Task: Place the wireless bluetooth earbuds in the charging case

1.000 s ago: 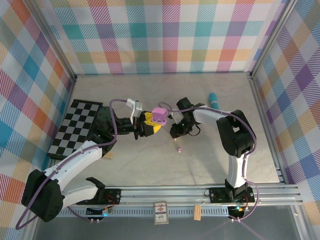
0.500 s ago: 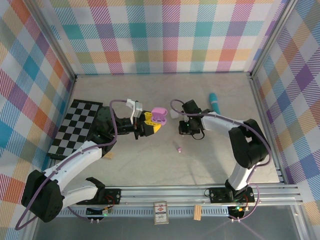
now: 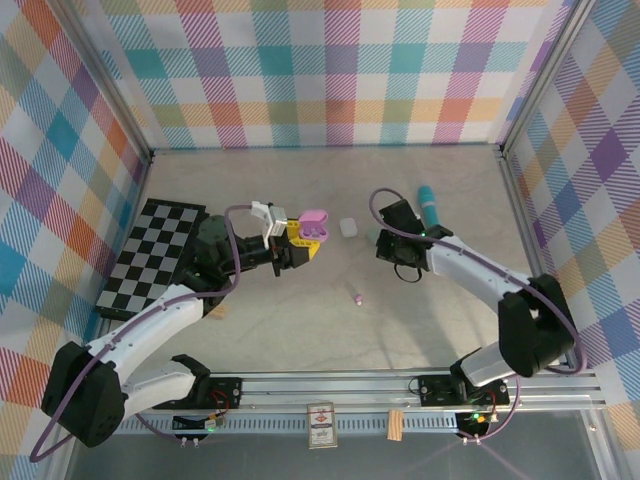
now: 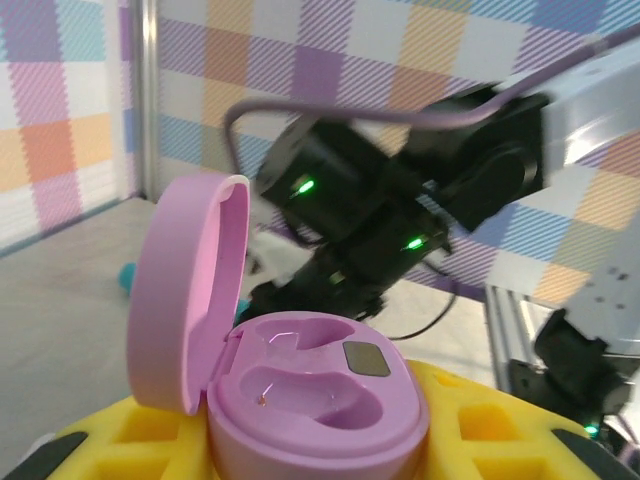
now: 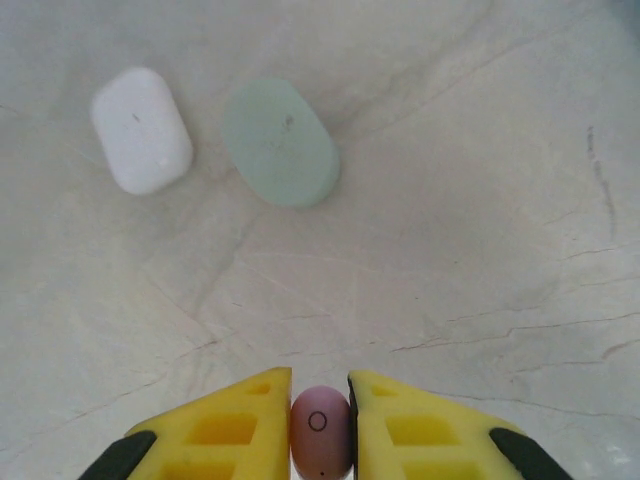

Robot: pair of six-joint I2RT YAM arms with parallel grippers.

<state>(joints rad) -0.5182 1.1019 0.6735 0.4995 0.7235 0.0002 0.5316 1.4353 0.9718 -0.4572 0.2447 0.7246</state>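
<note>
Retreat is the news: a second ago the right pincer [image 5: 320, 385] was down on the worktop at the middle of the top view, and it has since swung off toward the right of that frame, ending near the teal cylinder [image 3: 428, 203]. It took its load along. A pink earbud [image 5: 320, 432] is clamped between its yellow fingers at the bottom centre of the right wrist view, the jaws only as far apart as the bud is wide.

The left pincer [image 3: 303, 238] has barely shifted and grips the pink case from below, holding it above the worktop [image 3: 300, 320]. The lid [image 4: 185, 290] stands open, and both wells look empty in the left wrist view.

My reading is that no bud has gone in yet, and the right arm will need to approach the case.

A loose pink bud [image 3: 357, 298] lies where it lay before, below centre in the top view. Under the right pincer, well apart from it, a white case [image 5: 141, 129] and a pale green case [image 5: 280, 142] lie shut, just beside each other.
</note>
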